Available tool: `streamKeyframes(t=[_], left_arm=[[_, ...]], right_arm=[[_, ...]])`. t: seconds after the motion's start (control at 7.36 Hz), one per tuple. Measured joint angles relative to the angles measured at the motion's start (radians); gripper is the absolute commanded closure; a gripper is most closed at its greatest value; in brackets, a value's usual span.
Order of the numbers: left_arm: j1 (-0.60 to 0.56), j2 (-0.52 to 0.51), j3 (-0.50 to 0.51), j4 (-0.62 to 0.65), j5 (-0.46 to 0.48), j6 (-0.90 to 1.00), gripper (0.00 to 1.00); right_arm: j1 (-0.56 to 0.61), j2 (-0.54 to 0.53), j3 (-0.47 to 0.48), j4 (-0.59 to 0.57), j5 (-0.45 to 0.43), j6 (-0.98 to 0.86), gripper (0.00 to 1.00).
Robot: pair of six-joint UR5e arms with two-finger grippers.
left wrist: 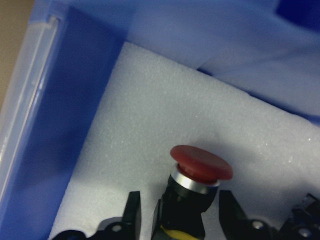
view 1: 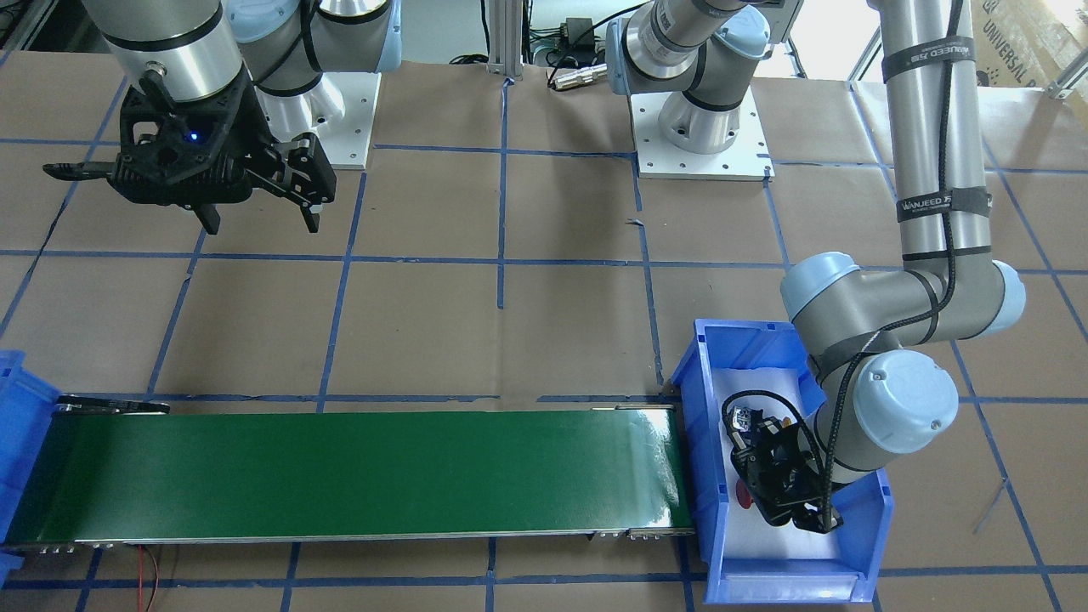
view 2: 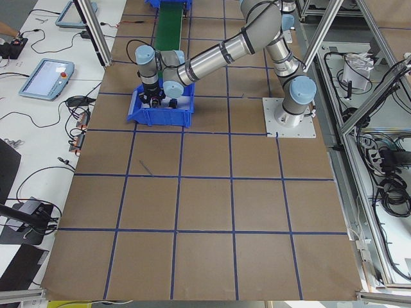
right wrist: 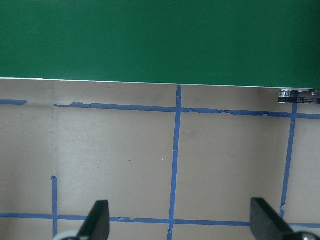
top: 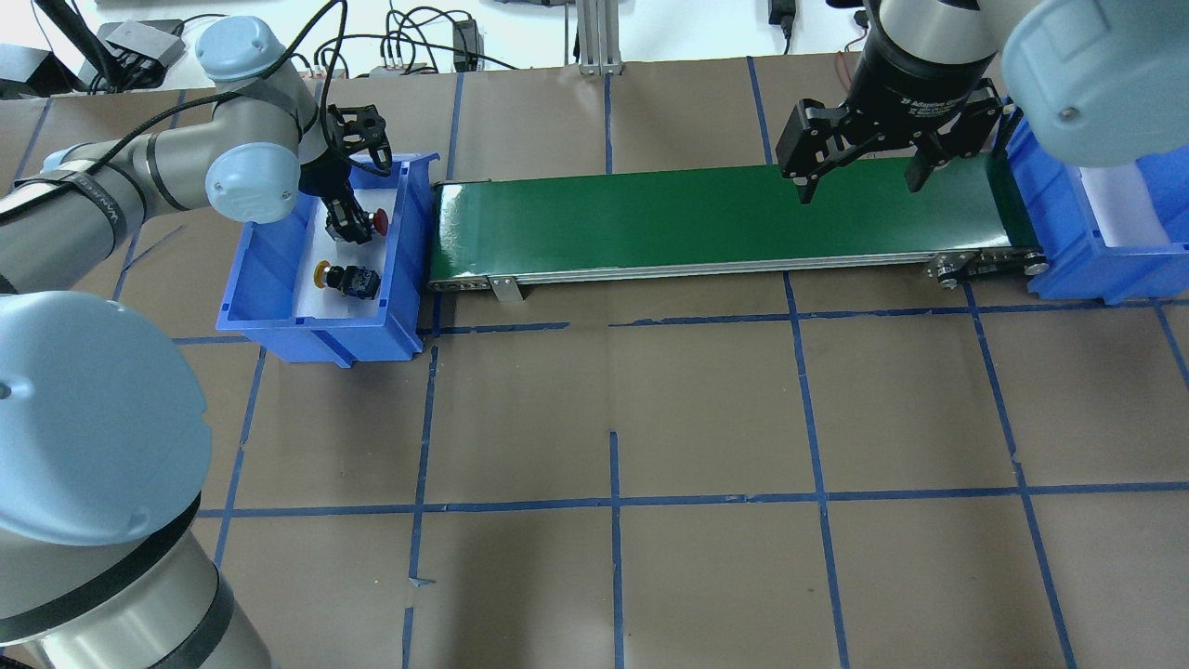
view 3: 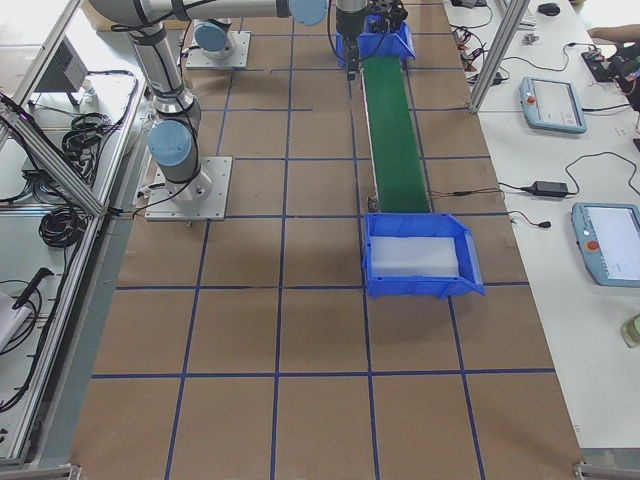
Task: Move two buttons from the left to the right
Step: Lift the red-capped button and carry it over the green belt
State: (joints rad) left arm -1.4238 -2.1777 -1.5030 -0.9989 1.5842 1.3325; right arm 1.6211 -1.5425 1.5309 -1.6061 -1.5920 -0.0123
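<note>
A blue bin (top: 316,342), lined with white foam (left wrist: 175,115), was noted just at the left end of the green conveyor belt (top: 706,218). Both buttons were found inside it, off the belt. The left gripper (top: 346,223) was recorded low inside this bin, its fingers (left wrist: 132,212) set either side of the black body of the red-capped button (top: 379,220). A sliver of foam was seen between each finger and the body in the wrist view, so the claw was logged as parted narrowly around the button, not clamped on it. The red cap was seen on the belt side of the gripper. The yellow-capped button (top: 348,278) was seen lying on its side on the foam, cap turned away from the belt, just apart from the gripper and untouched. The belt itself was observed stretched across a table (top: 706,418) covered in brown paper gridded with blue tape. Toward the belt's right end, on the robot's side of it, the right gripper (top: 859,186) was seen held high above the table, spread wide, nothing between its fingers. A second blue bin (top: 1096,274), also foam-lined, was noted at the belt's right end.
</note>
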Motion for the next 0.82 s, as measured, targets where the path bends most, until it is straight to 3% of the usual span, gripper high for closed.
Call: streamKeyframes(t=[0.41,0.82], left_arm=[[0.0,0.04,0.011,-0.012,0.018,0.001,0.98],[-0.003,0.188,0.02,-0.192,0.03,-0.09,0.98]], right_arm=[[-0.002,0.001,0.0,0.0,-0.002,0.0,0.0],[-0.001,0.001,0.0,0.0,-0.002,0.0,0.0]])
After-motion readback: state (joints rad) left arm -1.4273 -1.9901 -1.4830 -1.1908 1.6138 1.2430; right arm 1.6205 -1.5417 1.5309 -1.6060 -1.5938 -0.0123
